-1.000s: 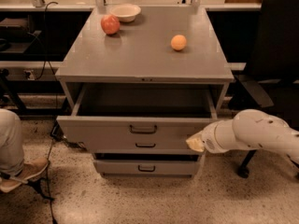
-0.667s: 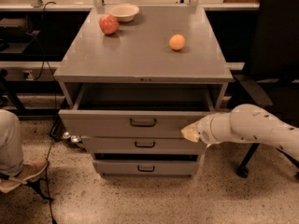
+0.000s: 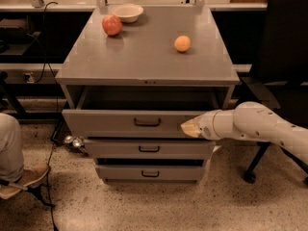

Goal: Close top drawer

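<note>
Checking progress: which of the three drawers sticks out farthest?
The top drawer, its front well forward of the middle drawer and bottom drawer; the gripper is at its front's right end.

1. Top drawer [image 3: 103, 123]: wide, grey metal, flat front. Its small dark loop handle [image 3: 147, 122] sits at centre, just left of the gripper [image 3: 186, 128].
2. State: partly pulled out, front level, interior in shadow.
3. Gripper is against the right part of the drawer front.

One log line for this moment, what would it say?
task: close top drawer | state: partly open | tool: at drawer front, right of handle
</note>
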